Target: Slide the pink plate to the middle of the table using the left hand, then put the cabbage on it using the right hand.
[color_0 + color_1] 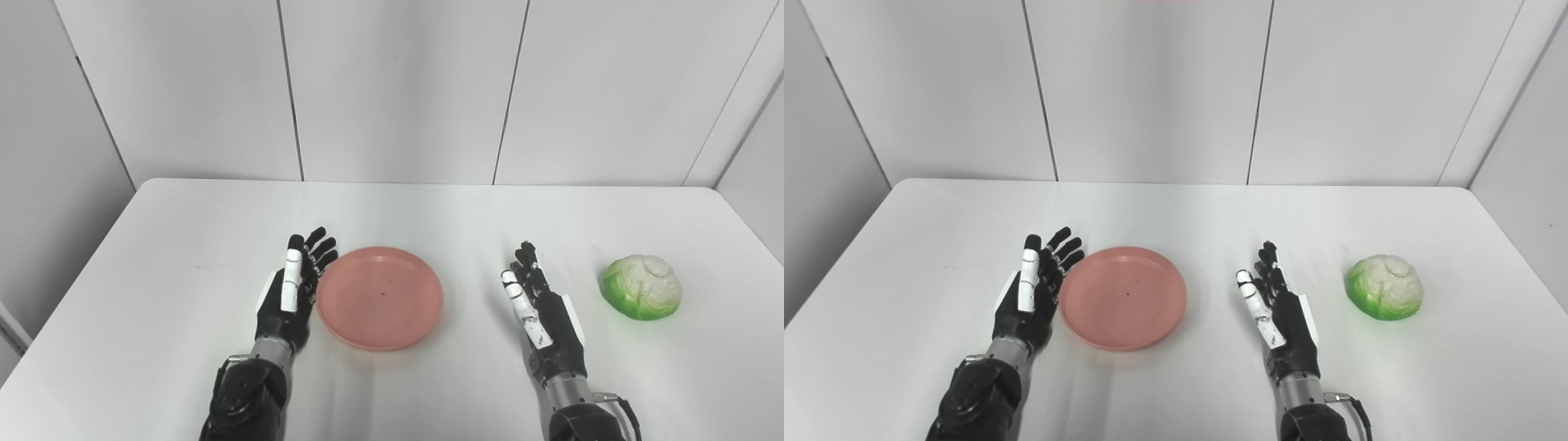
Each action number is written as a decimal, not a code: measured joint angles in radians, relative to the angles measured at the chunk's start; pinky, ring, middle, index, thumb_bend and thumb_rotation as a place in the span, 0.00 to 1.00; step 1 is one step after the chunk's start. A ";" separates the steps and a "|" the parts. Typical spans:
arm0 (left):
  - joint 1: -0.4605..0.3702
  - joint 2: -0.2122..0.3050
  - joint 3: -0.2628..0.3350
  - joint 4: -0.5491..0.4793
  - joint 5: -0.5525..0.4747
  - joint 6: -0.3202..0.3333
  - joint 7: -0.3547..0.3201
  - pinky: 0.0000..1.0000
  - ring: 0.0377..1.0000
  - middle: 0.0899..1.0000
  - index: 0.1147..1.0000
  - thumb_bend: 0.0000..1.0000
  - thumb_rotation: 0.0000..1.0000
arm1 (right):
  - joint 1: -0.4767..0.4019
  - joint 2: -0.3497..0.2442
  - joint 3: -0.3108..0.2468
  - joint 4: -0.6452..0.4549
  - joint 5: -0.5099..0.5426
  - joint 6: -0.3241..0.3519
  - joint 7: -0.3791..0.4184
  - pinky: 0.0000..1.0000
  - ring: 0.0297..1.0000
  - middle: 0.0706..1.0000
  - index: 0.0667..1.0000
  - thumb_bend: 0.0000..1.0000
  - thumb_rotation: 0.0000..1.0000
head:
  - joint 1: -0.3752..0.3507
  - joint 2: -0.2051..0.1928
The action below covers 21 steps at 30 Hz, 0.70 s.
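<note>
The pink plate [380, 297] lies flat on the white table [392, 208], near its middle. My left hand [295, 288] is open, fingers stretched out, with its inner side against the plate's left rim. The cabbage [641, 286], green and white, sits on the table at the right. My right hand [542, 312] is open and empty, held on edge between the plate and the cabbage, apart from both. The same scene shows in the right eye view: the plate [1123, 297], the cabbage [1385, 286], the left hand [1034, 291] and the right hand [1280, 315].
White wall panels [392, 92] stand right behind the table's far edge. The table's right edge runs close beyond the cabbage.
</note>
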 measured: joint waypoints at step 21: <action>0.044 -0.014 -0.041 -0.033 0.025 -0.036 -0.009 0.94 0.95 0.96 0.95 0.78 1.00 | -0.024 0.020 0.012 -0.027 0.010 0.067 -0.009 1.00 1.00 1.00 1.00 0.63 0.68 | -0.077 0.084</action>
